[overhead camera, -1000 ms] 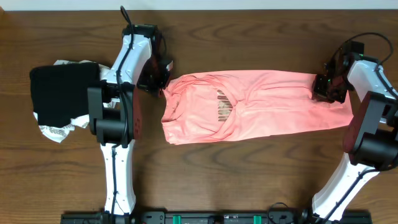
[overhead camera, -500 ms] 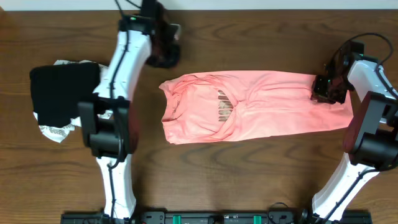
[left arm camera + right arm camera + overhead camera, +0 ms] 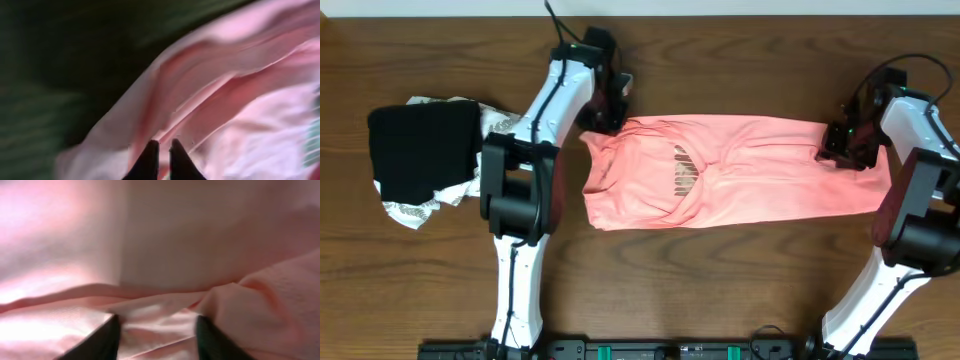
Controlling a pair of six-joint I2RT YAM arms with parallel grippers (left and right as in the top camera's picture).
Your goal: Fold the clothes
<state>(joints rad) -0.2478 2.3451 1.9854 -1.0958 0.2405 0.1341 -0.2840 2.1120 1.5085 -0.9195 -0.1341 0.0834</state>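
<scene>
1. Left gripper (image 3: 161, 149): blurred, fingers close together at shirt (image 3: 750, 170) collar end; open or closed, cannot tell.
2. Right gripper (image 3: 156, 330): jaws apart over hem end.
3. Shirt: folded lengthwise on desk (image 3: 720, 290).

Obstacle L: black garment (image 3: 423, 148)

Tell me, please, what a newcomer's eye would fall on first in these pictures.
The salmon-pink T-shirt stands out, stretched sideways across the middle of the dark wooden table, brownish lettering on its chest. The left gripper is at its collar end and the right gripper, jaws apart, at its far right edge. At the left lies a black folded garment on a white patterned cloth.
</scene>
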